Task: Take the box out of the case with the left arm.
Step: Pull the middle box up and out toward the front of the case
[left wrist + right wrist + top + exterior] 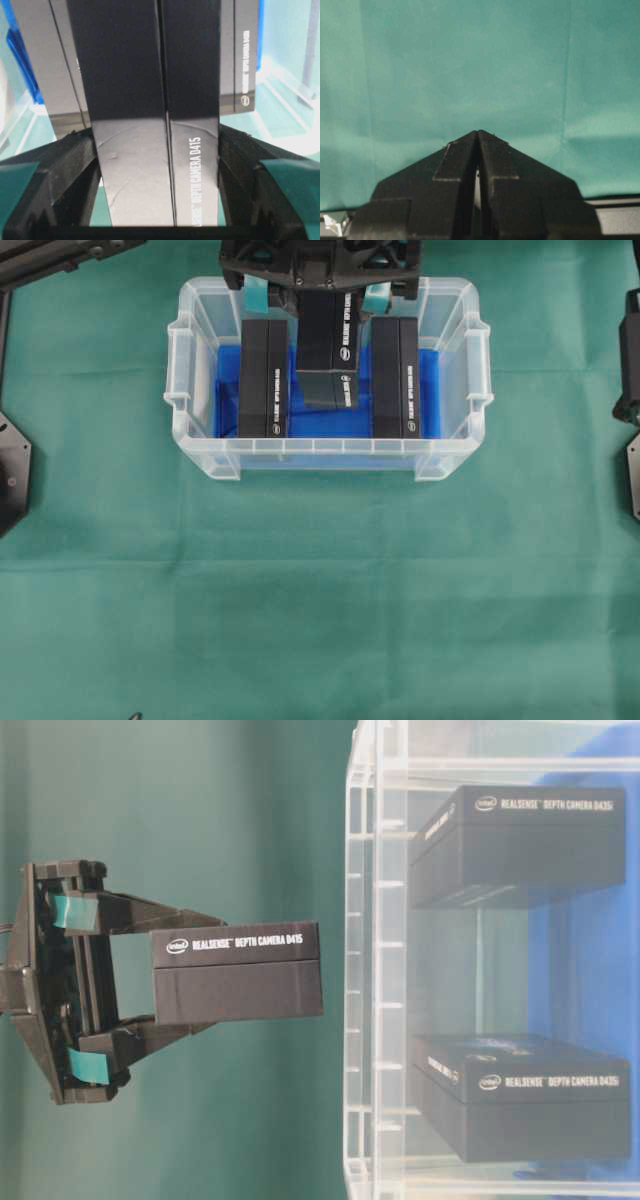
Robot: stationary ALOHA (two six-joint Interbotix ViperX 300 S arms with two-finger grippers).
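A green cloth covered the table [320,590], where the large clear plastic case [450,455] with its blue floor stood. The left arm's fingers [135,990] were clamped on a black rectangular cardboard box [238,972] — lifted clear above the case's rim, two like boxes [264,378] inside. The right arm's fingers [478,142] were pressed together, empty.

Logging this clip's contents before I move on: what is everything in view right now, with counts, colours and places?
tub: one, clear plastic with blue bottom, on the cloth at the top middle of the overhead view
boxes in tub: two, black, one at each side
held box: one, black, lifted above the tub's middle
cloth: one, green, covering the table
left hand: black with teal pads, shut on the held box
right hand: black, shut, empty, over bare cloth
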